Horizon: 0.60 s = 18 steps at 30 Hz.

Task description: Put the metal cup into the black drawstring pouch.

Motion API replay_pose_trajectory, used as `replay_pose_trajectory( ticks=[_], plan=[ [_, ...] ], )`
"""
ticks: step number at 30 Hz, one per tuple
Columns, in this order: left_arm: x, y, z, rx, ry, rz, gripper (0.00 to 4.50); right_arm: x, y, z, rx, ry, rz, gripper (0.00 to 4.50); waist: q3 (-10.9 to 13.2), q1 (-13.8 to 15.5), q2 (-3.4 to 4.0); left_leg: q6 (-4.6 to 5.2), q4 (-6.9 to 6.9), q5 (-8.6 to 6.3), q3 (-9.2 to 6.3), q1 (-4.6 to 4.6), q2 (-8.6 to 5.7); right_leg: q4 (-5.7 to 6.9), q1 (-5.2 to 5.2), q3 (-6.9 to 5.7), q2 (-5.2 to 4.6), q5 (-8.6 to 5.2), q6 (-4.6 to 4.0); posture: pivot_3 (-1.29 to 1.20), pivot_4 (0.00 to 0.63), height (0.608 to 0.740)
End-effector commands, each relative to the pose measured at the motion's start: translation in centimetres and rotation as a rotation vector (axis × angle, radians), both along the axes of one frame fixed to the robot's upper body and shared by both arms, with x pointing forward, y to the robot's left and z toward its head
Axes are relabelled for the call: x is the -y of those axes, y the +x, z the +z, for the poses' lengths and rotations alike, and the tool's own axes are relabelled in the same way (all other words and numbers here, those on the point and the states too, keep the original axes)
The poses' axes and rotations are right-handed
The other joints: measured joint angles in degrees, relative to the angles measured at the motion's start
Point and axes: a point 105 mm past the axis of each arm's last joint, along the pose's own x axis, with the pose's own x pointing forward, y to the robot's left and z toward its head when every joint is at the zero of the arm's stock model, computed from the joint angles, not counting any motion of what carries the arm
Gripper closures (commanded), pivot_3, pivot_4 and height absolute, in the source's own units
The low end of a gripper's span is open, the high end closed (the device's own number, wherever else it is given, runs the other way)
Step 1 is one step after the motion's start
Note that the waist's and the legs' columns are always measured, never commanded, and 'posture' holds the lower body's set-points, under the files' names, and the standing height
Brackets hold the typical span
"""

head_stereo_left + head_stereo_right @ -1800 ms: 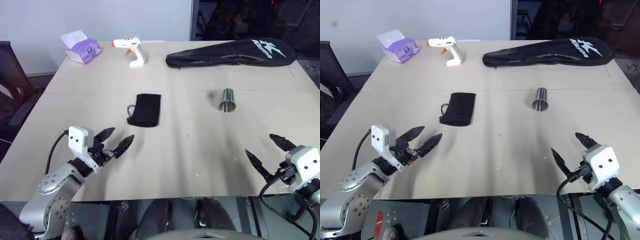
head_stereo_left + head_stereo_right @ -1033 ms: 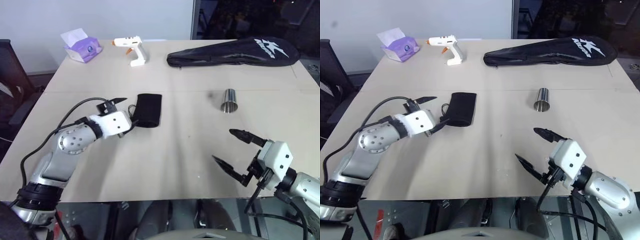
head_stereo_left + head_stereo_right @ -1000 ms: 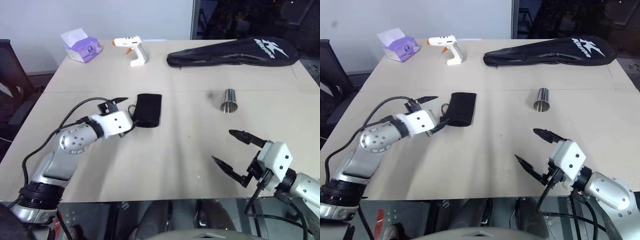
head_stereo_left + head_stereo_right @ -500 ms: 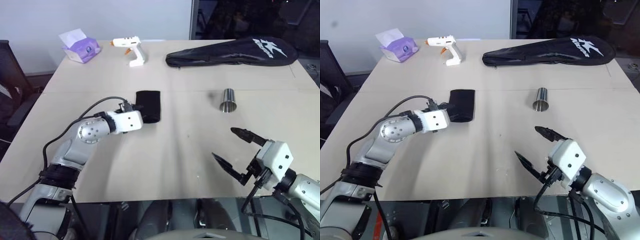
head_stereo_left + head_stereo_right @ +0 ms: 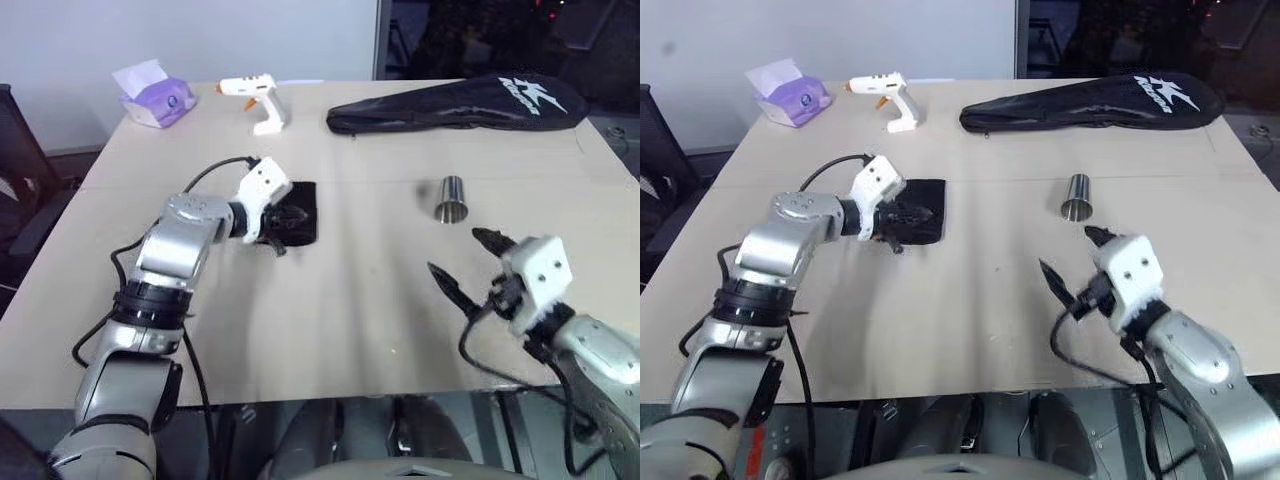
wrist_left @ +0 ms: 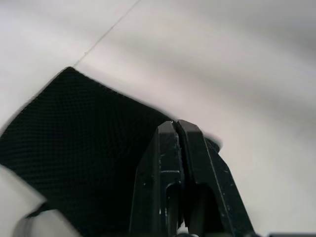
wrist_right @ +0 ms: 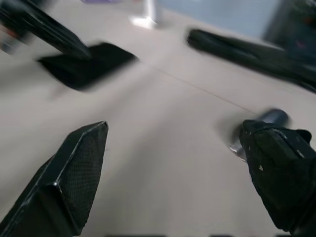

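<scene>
The left arm extends forward over the table, elbow nearly straight, wrist turned inward toward the robot's right. The left gripper [image 5: 278, 219] points forward and slightly downward; in the left wrist view its two black fingers [image 6: 168, 163] are pressed together along their length, with no gap between the tips. The right arm is bent at the elbow and held closer to the body. The right gripper [image 5: 468, 268] points roughly level, forward and slightly leftward, its two fingers [image 7: 74, 173] spread wide apart and holding nothing.
</scene>
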Motion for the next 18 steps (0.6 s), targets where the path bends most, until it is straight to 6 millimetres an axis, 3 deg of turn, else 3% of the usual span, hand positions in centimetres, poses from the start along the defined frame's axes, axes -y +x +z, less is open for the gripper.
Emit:
replay_pose_trajectory(
  ticks=[1,2,5,10,14,18],
  plan=[
    [-1.0,0.0,1.7,0.057,-0.005,-0.01,4.45,-0.1,0.8,0.2,-0.013,-0.005,-0.022,0.0,0.0,-0.24,0.0,-0.01,-0.01,0.0,0.0,0.03,0.0,0.02,0.0,0.05,-0.04,-0.01,0.0,0.0,0.15,0.74],
    [-1.3,-0.4,2.3,0.108,-0.001,-0.06,4.45,-0.3,0.9,0.2,-0.005,-0.014,-0.016,0.0,0.0,-0.49,0.01,-0.02,-0.04,0.01,-0.01,0.03,0.03,0.02,-0.02,0.09,-0.12,-0.01,0.0,0.0,0.15,0.74],
    [-2.6,-1.7,3.2,0.102,-0.078,-0.069,3.76,-1.0,0.3,-0.2,0.002,-0.023,0.035,0.0,0.0,-0.71,0.01,-0.06,-0.21,0.03,0.1,-0.04,0.07,0.1,-0.32,0.32,-0.12,-0.02,-0.03,0.0,0.15,0.74],
    [-5.2,-3.3,0.5,0.12,0.056,-0.079,1.47,-3.2,-2.7,-0.3,0.072,-0.026,0.243,0.0,-0.01,-0.44,0.03,-0.05,-0.21,0.02,0.1,-0.08,0.06,-0.02,-0.3,0.32,-0.18,-0.02,-0.03,0.0,0.15,0.74],
    [-5.7,-3.6,-0.5,0.178,0.15,-0.114,1.47,-3.9,-3.6,-0.5,0.086,-0.004,0.306,0.0,-0.01,0.11,-0.05,0.02,-0.12,-0.03,0.02,-0.07,0.04,0.01,-0.21,0.2,-0.24,-0.01,-0.02,0.0,0.15,0.74],
    [-5.5,-2.4,-0.7,0.262,0.244,-0.119,1.47,-4.1,-3.5,-0.6,0.103,-0.007,0.315,0.0,-0.04,0.64,-0.08,0.14,-0.08,-0.09,-0.05,0.02,0.03,0.06,-0.14,0.14,-0.26,0.0,-0.03,0.0,0.15,0.74]
  ],
)
